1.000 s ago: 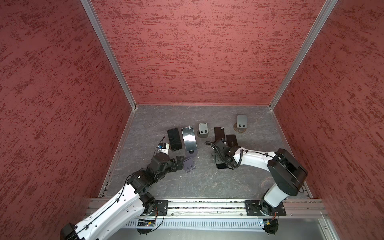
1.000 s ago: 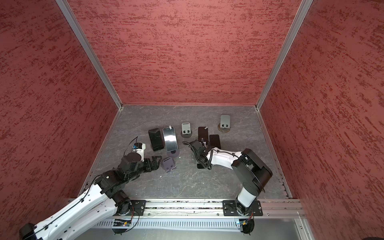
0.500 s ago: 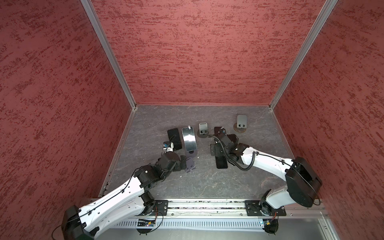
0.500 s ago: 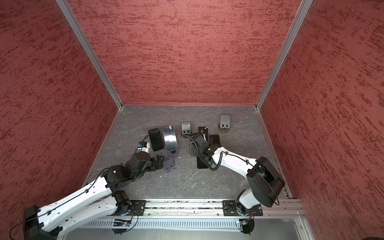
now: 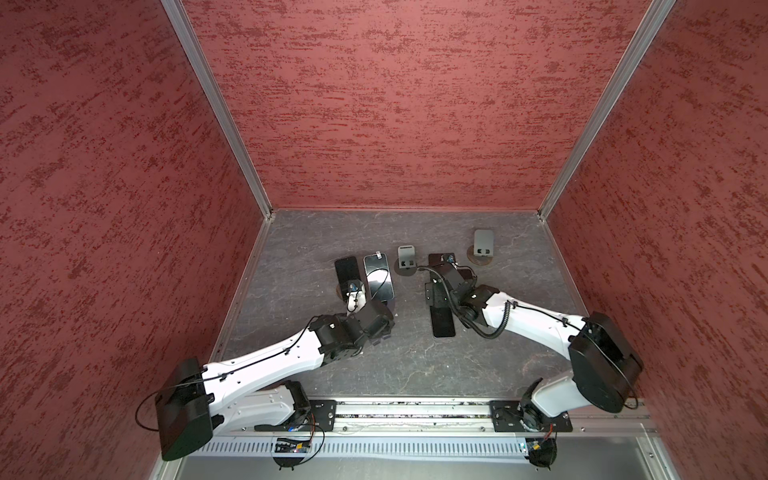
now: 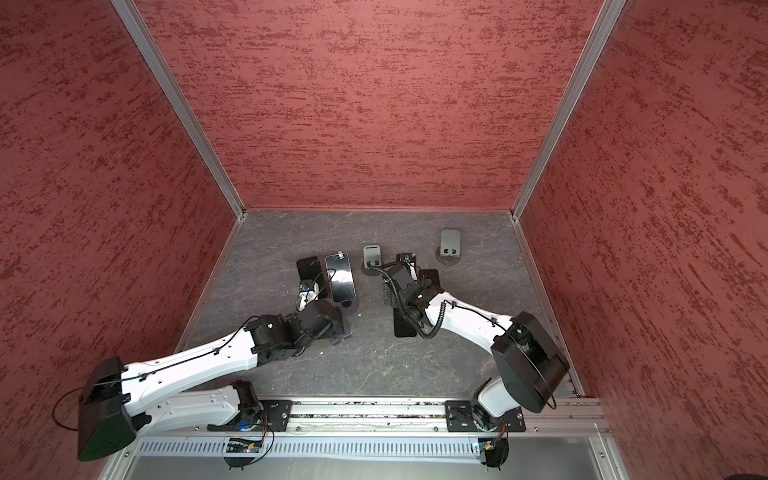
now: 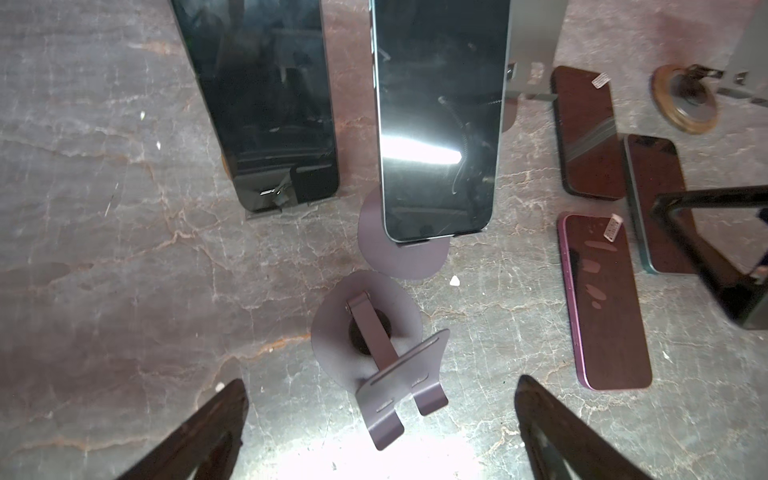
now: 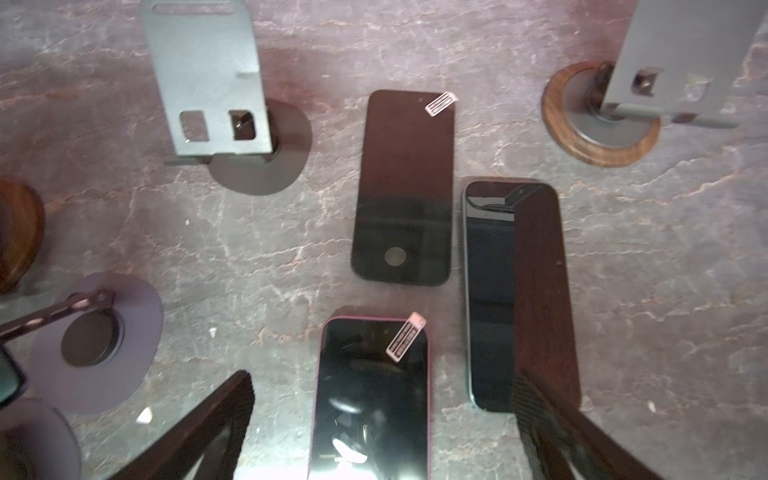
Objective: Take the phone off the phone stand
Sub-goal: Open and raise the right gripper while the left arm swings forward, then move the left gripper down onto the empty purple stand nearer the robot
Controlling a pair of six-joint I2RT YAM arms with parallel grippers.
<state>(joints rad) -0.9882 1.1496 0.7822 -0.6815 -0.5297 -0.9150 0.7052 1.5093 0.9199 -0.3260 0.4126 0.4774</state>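
Two phones rest on stands at the left. A dark phone (image 7: pixel 266 104) (image 5: pixel 346 270) leans on one. A glossy phone (image 7: pixel 440 124) (image 5: pixel 378 276) leans on a phone stand with a round purple base (image 7: pixel 399 257). My left gripper (image 7: pixel 380 415) is open, short of both phones. An empty purple stand (image 7: pixel 374 345) (image 6: pixel 343 328) lies between its fingers (image 7: pixel 208 432), untouched. My right gripper (image 8: pixel 382 415) is open above a pink-edged phone (image 8: pixel 370 395) (image 5: pixel 442 320) that lies flat on the floor.
Two more phones (image 8: pixel 403 187) (image 8: pixel 515 291) lie flat beside the pink-edged one. An empty grey stand (image 8: pixel 208 83) (image 5: pixel 406 257) and a grey stand on a wooden base (image 8: pixel 602 116) (image 5: pixel 483 243) stand behind. Red walls close in the grey floor (image 5: pixel 415 365).
The right arm has stretched farther toward the back; the left has moved mainly to the right. The right gripper is still above the pink-edged phone. The left gripper has edged closer to the two propped phones. Both stay open.
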